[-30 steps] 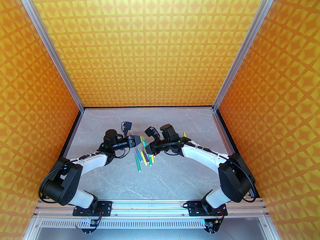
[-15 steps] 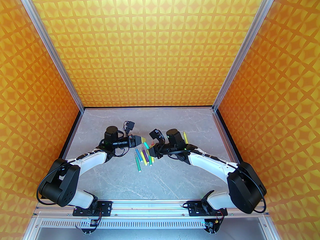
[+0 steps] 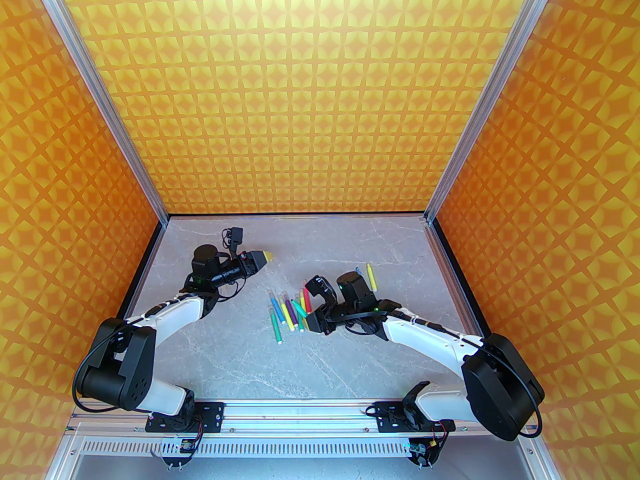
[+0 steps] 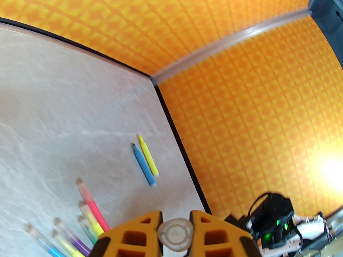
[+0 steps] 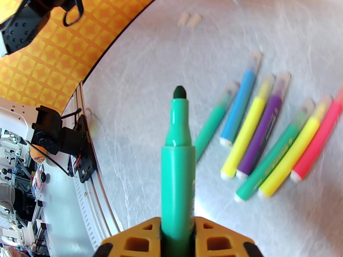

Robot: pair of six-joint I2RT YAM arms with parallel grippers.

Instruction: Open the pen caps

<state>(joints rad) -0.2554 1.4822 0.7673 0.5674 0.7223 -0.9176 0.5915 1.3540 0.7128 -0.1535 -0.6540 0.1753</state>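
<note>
Green barrel, bare dark tip: the green pen in the right gripper has no cap on it. The jaws are pinched snug on the barrel's lower end, and the gripper hangs just at the near-right edge of the cluster of capped pens. The left gripper is well off to the cluster's far left, above the table. Its jaws are closed on a translucent cap, seen end-on between the orange fingers. I take that for the green pen's own cap, so this pen counts as opened, though neither piece is set down yet.

Beyond the cluster's far right, well apart from it, a blue pen and a yellow pen lie side by side with their pointed tips bare. Two loose caps lie together beyond the cluster's capped ends, also well apart from it; they are likely theirs.

That makes three opened by my count. In the cluster itself I count seven pens lying nearly parallel and close together: two green, one blue, two yellow, one purple and one pink-red. Each has a cloudy cap on its far end. So roughly a third is done and seven caps are left. The held pen and cap look due to be put down first.
</note>
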